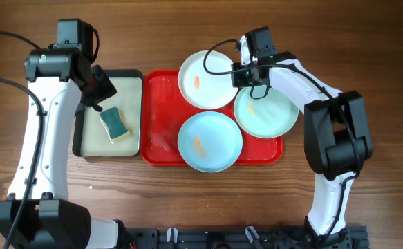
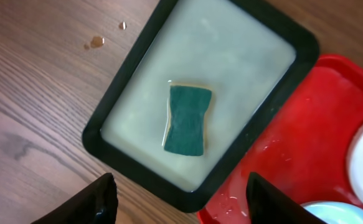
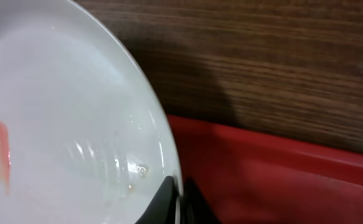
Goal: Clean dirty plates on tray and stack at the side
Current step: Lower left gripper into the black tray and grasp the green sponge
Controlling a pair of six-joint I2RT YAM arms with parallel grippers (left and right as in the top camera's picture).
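The right fingers (image 3: 159,204) pinch shut on the rim of the white plate (image 3: 63,124), likely stiff, slick and breakable, while the left fingers (image 2: 94,202) hang open above the sponge (image 2: 187,119).

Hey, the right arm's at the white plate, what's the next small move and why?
Probably lift the white plate slightly off the red tray. The right fingers are pinched shut on its rim, it carries an orange smear, and the sponge lies beneath the open left fingers.
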